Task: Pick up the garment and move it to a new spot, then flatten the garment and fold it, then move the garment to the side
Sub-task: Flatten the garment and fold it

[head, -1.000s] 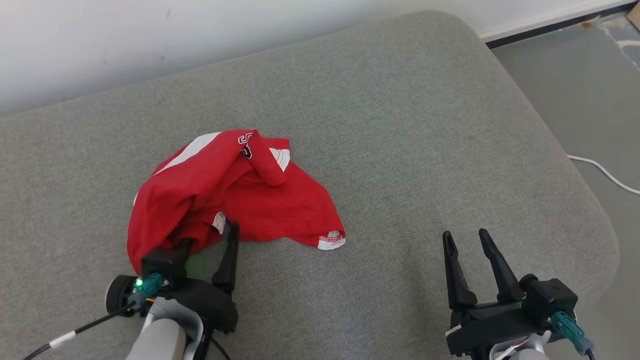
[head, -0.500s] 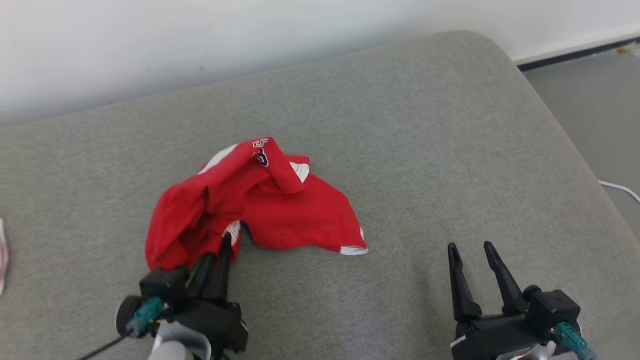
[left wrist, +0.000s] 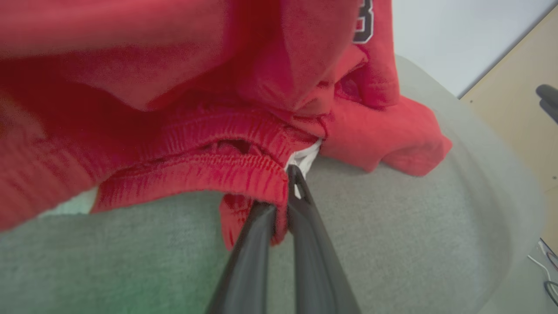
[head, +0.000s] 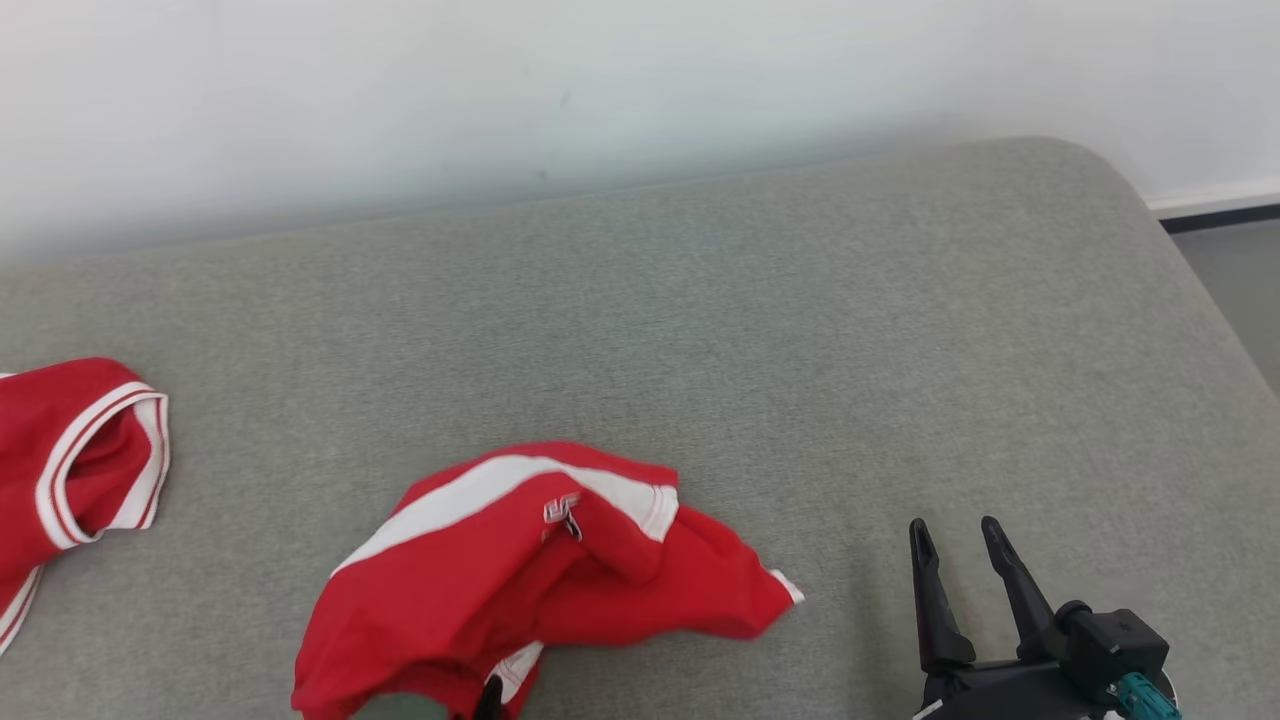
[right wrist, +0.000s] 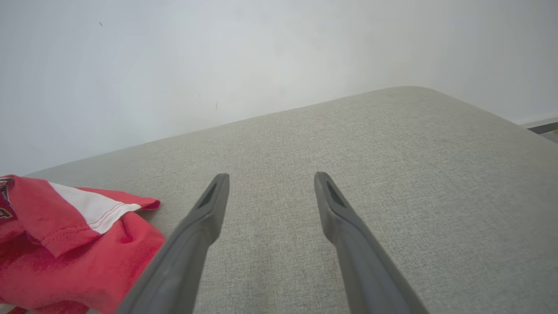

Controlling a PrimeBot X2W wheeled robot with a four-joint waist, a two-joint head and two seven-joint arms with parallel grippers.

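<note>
Red garment (head: 540, 575) bunched at 7 o'clock on grey cushion (head: 800, 330). Left wrist view: left gripper (left wrist: 282, 198) clamped on its ribbed waistband — head view cuts this off at its bottom edge. Right gripper (head: 955, 550) at 5 o'clock — spread, empty. Second red garment (head: 75, 450) at 9 o'clock.

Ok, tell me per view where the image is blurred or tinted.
Head view: the garment is smeared at its right tip. Left wrist view: cloth nearest the lens is blurred, and a green tint lies on the cushion. Right wrist view: cushion weave sharp, right gripper slightly soft.
</note>
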